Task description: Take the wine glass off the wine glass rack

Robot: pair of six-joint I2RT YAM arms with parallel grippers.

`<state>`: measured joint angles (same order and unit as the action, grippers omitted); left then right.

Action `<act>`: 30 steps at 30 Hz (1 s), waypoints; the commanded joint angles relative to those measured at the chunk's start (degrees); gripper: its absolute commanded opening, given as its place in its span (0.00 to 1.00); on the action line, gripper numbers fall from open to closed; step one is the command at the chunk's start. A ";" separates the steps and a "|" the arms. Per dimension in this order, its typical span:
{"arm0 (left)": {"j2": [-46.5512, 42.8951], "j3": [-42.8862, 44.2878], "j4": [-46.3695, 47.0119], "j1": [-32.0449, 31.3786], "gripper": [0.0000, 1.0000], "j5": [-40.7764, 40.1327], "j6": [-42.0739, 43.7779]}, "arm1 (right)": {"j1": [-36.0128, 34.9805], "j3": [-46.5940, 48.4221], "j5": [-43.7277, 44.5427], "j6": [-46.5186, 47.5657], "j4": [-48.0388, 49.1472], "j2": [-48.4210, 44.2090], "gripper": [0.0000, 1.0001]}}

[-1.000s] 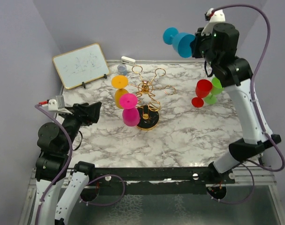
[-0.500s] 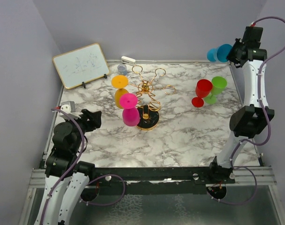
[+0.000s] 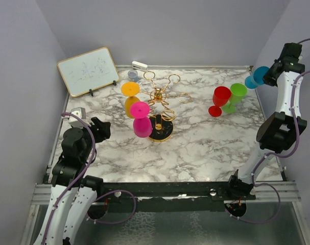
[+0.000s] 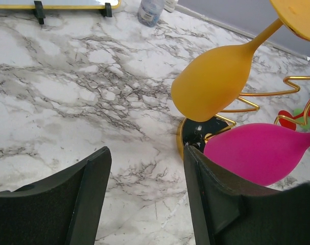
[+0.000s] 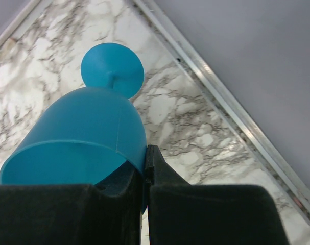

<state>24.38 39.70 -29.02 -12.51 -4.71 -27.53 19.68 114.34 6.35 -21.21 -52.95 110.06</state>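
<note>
One blue wine glass (image 3: 257, 77) is off the wine glass rack (image 3: 162, 102), far to its right, over the table (image 3: 195, 148) edge. The right gripper (image 5: 144, 163) pinches its rim tight. Next, I think, it must go down softly, standing up. An orange glass (image 3: 130, 89) and a pink glass (image 3: 140, 120) hang on the rack. Left of the rack, the left gripper (image 4: 145, 153) is apart and empty. Marks on the whiteboard (image 3: 88, 71) are too faint to read.

We see bright, even light, seemingly from above. The white marble-patterned table top (image 3: 195, 148) carries only faint, soft-edged shadows, and the orange plastic wine glass (image 4: 211, 87) shows a dull sheen without hard glare. The left wrist camera's near black fingers (image 4: 63, 204) look soft. From overhead, the grey walls (image 3: 22, 61) lean outward.
</note>
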 commanded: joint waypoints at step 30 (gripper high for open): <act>-0.95 2.05 -2.04 -0.22 0.56 -4.44 0.79 | 1.32 -10.59 2.21 3.41 -9.36 -1.24 0.07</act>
<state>23.86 39.83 -31.59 -12.51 -8.29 -27.22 20.99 104.38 8.01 -18.17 -62.92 110.17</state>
